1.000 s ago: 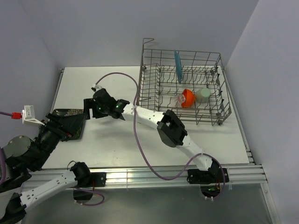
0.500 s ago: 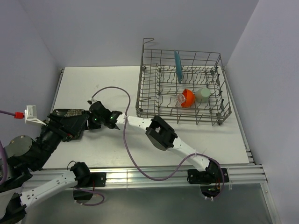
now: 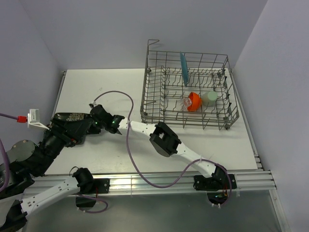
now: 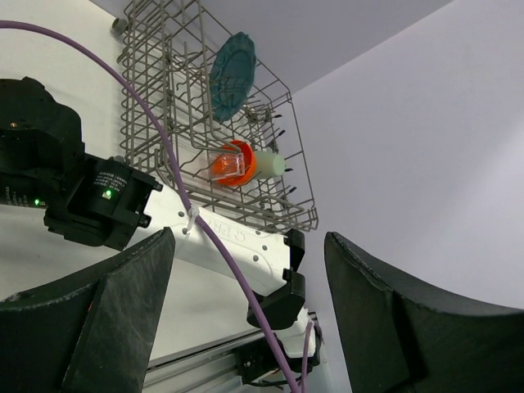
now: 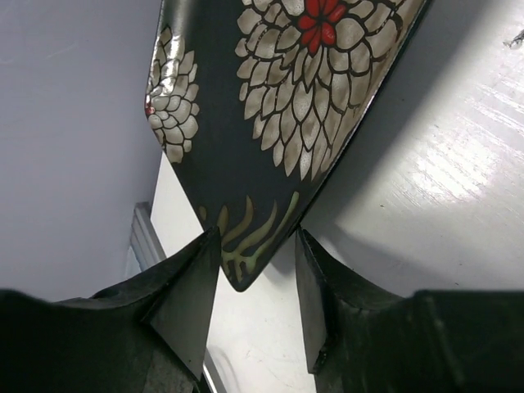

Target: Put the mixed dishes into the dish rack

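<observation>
The black square plate with white flowers is tilted up at the table's left, at my right gripper. In the left wrist view my left gripper is open with nothing between its fingers. My right gripper reaches left to the plate. In the right wrist view it is closing, with a corner of the plate between its fingertips and raised above the table. The dish rack holds the teal plate upright, the orange-red bowl, the pale green cup and the clear glass.
The rack stands at the back right of the white table. My right arm and its purple cable stretch across the table's middle. Grey walls close in the left, back and right.
My right gripper has moved left and down to the plate's corner. The plate has stayed where it was.
</observation>
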### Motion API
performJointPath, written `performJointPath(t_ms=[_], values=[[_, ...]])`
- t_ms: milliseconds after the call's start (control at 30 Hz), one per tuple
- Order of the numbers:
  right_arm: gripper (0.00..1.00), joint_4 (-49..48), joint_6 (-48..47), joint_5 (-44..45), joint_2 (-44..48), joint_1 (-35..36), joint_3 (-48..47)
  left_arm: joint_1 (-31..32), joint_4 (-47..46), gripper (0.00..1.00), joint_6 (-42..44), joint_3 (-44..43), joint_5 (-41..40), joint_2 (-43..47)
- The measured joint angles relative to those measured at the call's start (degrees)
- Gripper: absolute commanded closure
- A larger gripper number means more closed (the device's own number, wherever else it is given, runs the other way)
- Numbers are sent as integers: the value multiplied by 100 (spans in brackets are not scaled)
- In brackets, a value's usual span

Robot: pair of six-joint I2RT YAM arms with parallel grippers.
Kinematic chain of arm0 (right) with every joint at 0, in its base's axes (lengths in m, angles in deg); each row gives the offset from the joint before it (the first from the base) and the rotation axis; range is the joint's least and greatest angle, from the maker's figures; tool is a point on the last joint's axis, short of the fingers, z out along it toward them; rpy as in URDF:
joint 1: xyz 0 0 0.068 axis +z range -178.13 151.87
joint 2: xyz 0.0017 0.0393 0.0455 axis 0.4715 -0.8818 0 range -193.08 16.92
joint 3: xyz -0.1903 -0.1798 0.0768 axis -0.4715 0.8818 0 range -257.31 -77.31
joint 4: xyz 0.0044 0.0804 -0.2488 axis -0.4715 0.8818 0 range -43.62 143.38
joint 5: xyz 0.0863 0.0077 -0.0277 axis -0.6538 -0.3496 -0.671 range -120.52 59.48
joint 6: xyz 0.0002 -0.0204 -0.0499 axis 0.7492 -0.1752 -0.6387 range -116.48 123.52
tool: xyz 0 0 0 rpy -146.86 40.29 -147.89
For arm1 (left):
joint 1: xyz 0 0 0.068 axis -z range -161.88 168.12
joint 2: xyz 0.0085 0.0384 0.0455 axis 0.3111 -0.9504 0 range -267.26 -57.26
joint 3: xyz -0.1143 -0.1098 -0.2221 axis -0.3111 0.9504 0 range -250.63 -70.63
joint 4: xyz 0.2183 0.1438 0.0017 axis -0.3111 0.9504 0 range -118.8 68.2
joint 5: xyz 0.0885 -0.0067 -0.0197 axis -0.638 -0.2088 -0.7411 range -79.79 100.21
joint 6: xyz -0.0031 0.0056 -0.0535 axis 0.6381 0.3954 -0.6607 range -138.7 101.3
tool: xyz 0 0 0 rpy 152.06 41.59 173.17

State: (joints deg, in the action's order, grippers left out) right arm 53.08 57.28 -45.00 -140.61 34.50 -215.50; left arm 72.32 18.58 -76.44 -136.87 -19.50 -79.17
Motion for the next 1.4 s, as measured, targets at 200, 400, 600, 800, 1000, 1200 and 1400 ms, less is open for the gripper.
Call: performJointPath(t_ms=[200, 400, 600, 800, 1000, 1200, 1400], values=[[88, 205, 133, -22, -44, 2, -155, 0, 4, 20, -44, 0, 11, 11], [100, 203, 168, 247, 9, 13, -120, 0, 9, 20, -59, -9, 13, 103], [100, 48, -197, 852, 645, 13, 1318, 0, 212, 22, -247, -66, -81, 61], [100, -114, -1545, 846, 1191, -24, 1856, 0, 629, 28, -623, -70, -345, -221], [100, -107, -2374, -76, 1451, -131, 1755, 0, 564, 39, -708, 184, -389, -101], [100, -866, -2621, -79, 2177, -184, 2916, 0, 730, 41, -1117, 269, -782, -236], [100, -1499, -2542, 254, 3915, -184, 5864, 0, 911, 26, -1075, 17, -1436, -1370]])
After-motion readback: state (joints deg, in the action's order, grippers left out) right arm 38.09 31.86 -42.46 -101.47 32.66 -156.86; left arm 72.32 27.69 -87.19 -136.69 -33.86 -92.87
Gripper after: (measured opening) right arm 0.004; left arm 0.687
